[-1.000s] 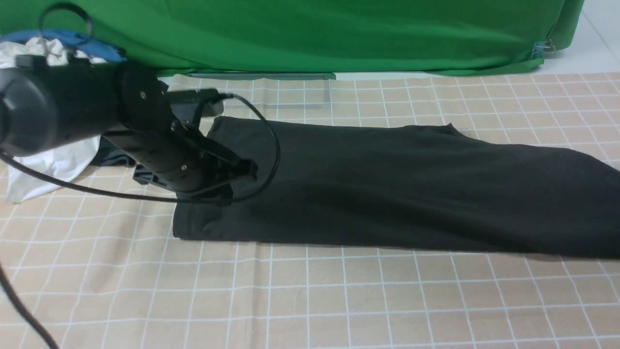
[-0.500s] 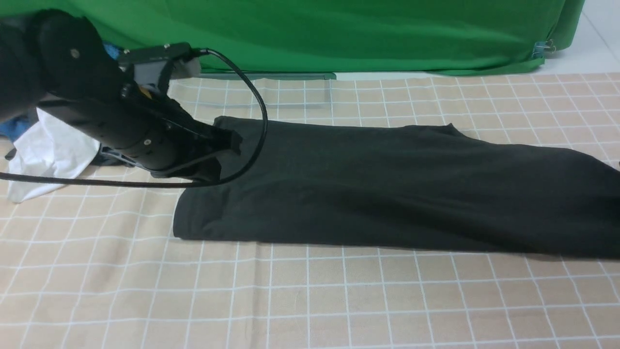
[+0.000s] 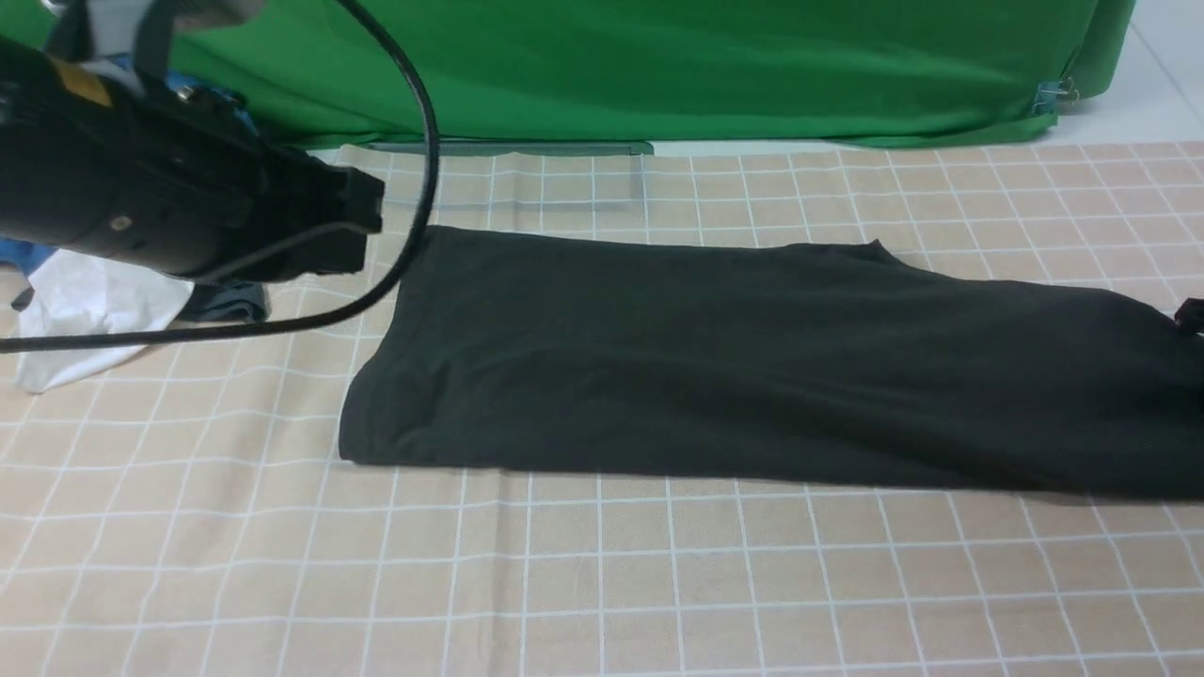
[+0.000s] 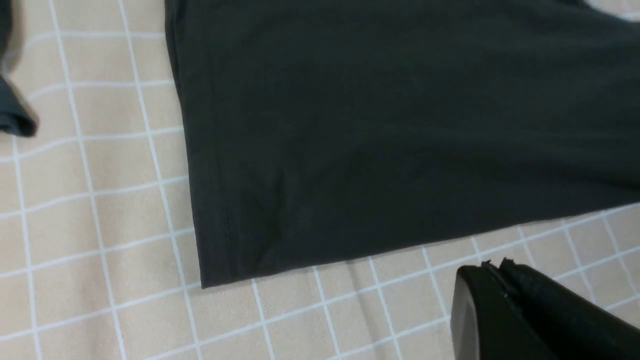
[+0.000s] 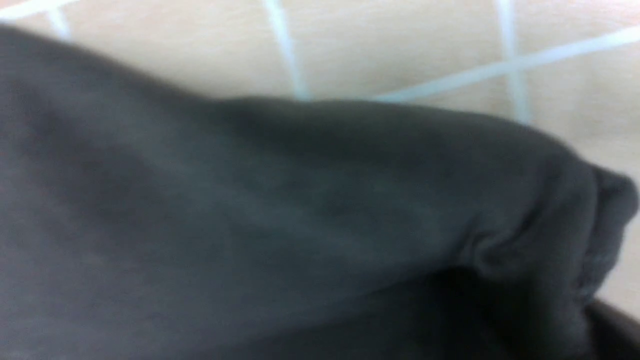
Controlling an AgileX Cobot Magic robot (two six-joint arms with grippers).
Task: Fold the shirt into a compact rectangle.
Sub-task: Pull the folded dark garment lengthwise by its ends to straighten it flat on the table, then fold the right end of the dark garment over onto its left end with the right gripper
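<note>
The black shirt (image 3: 752,357) lies as a long folded band across the checked tablecloth, running from the middle left off the right edge. Its left end (image 4: 375,125) lies flat with a square corner. My left gripper (image 3: 367,218) hangs above and to the left of that end, clear of the cloth. Its jaws (image 4: 492,265) are shut with nothing between them. Only a black tip of my right gripper (image 3: 1190,315) shows, at the shirt's right end. In the right wrist view the shirt (image 5: 250,225) fills the frame, bunched and pinched beside one dark finger (image 5: 617,327).
A white garment (image 3: 94,301), a small dark grey garment (image 3: 226,303) and blue cloth (image 3: 19,256) lie heaped at the far left behind my left arm. A green backdrop (image 3: 658,66) hangs along the back edge. The beige checked tablecloth (image 3: 602,583) stretches toward the front.
My left arm rose off the shirt's left end and drew back to the left. The right gripper's tip came into view at the right edge. The shirt stayed put.
</note>
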